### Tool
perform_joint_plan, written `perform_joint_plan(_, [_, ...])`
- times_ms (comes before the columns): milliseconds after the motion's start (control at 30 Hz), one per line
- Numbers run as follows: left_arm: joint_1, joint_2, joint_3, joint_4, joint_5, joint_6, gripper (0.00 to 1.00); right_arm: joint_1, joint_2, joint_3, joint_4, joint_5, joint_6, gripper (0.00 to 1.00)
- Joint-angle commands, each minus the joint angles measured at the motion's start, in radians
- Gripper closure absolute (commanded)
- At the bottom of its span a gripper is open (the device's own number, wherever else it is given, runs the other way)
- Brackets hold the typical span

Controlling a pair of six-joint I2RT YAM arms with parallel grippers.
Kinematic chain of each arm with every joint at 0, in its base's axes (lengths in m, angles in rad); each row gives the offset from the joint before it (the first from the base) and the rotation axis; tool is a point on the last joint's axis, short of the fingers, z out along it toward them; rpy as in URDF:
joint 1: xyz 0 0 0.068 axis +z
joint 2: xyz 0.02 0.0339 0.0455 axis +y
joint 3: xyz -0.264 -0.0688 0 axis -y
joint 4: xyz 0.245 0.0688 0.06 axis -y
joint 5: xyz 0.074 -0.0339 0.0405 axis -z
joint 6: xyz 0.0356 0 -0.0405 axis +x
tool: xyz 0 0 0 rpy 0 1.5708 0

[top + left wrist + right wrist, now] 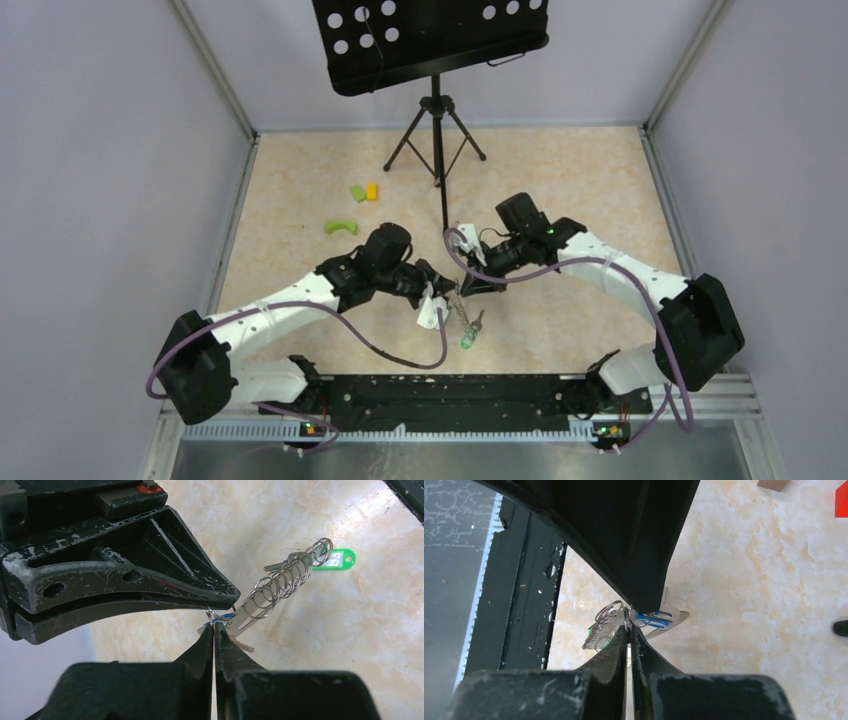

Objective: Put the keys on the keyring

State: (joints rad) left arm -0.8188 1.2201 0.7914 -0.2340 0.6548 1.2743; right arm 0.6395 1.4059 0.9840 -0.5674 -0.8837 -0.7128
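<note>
While left tool [215,626] and right tool [628,632] pinch one small ring [212,614], task looks half done.
Green key [340,560] hangs off the chain [280,582] over the desk [350,645]; blue key [651,620], at the tips, seems not yet threaded.

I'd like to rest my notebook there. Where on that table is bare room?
Bare marble: far right, between the tripod stand and the right wall; the far left corner beyond the coloured blocks. The middle is crowded: the left gripper and right gripper meet there, pinching the keys and keyring.
</note>
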Motion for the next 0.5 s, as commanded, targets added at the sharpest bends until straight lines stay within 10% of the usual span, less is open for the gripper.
perform_joint_plan(0, [-0.010, -0.008, 0.015, 0.005, 0.005, -0.004, 1.00, 0.010, 0.025, 0.041, -0.005, 0.030, -0.012, 1.00])
perform_joint_plan(467, [0.015, -0.002, 0.006, 0.117, -0.059, -0.134, 1.00, 0.009, -0.067, -0.006, -0.140, 0.041, -0.140, 1.00])
